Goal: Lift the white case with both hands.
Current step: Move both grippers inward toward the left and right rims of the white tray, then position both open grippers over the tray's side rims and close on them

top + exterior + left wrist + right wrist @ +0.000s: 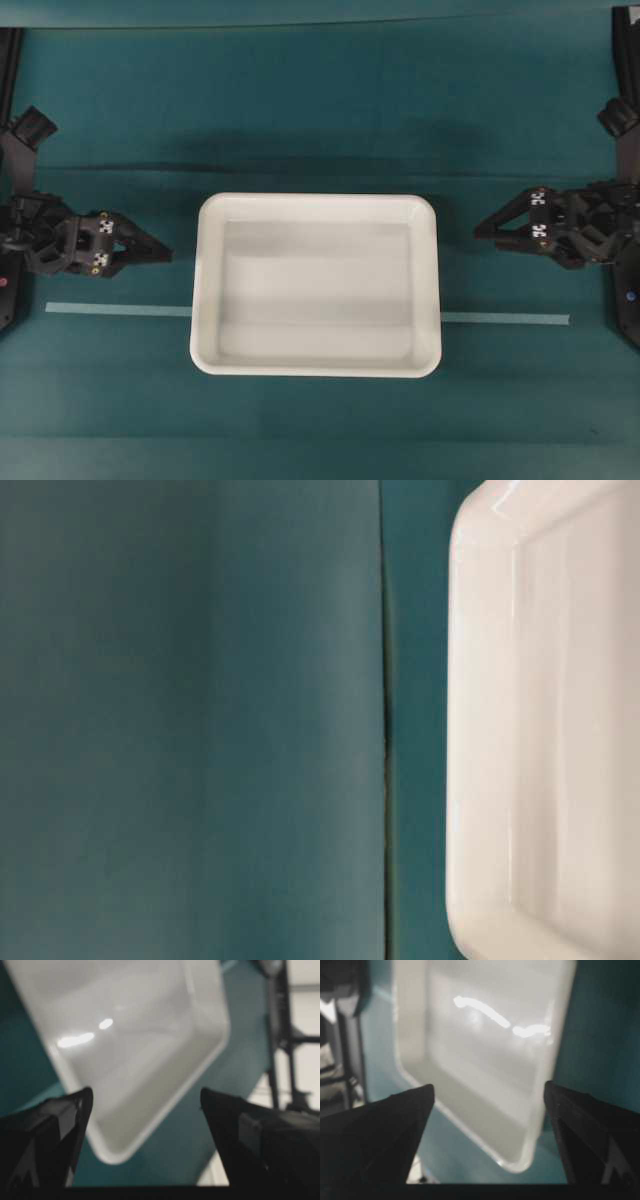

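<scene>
The white case sits unmarked between the two spread grippers.

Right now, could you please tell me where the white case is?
In the overhead view the white case lies flat at the centre of the teal table, across a pale tape strip.

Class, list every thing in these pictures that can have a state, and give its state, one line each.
white case: upright on the green table, empty, held by neither claw.
left claw: open, holding nothing, apart from the case's left side.
right claw: open, holding nothing, apart from the case's right side.
pale tape strip: lying flat on the table, running under the case.
</scene>
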Robot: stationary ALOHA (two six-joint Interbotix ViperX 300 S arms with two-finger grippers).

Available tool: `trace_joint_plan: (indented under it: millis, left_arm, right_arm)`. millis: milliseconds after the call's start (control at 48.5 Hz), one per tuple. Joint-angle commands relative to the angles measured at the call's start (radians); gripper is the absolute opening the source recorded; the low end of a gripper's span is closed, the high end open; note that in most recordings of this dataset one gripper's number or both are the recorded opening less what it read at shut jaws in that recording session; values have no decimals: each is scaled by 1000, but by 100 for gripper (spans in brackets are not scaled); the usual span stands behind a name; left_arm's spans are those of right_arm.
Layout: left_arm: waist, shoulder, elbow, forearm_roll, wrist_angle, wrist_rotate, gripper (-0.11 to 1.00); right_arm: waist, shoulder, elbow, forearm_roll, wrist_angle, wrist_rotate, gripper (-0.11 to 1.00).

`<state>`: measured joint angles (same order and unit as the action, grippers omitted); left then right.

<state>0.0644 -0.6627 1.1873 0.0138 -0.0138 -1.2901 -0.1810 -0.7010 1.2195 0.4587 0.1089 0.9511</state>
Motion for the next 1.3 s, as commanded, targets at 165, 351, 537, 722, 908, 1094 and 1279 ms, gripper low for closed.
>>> trace_joint_plan:
  millis: [165, 351, 537, 722, 908, 1094, 1279]
  left_arm:
    - [63, 132, 49, 5, -147, 0, 96]
    - [64, 262, 52, 5, -267, 0, 96]
    - [64, 396, 44, 3, -400, 0, 96]
    - [64, 474, 35, 5, -465, -3, 96]
    - [61, 497, 21, 5, -469, -3, 96]
    - [58, 508, 18, 5, -469, -3, 96]
    - [40, 531, 18, 3, -471, -14, 96]
  right_arm:
    - [35, 161, 21, 3, -149, 8, 92]
    - [86, 276, 23, 12, -245, 43, 92]
    - [140, 387, 49, 12, -410, 115, 92]
    - [158, 448, 51, 3, -486, 153, 92]
    - [163, 529, 5, -6, -517, 156, 92]
    - [178, 611, -54, -6, -551, 163, 92]
    - [187, 637, -58, -6, -568, 186, 92]
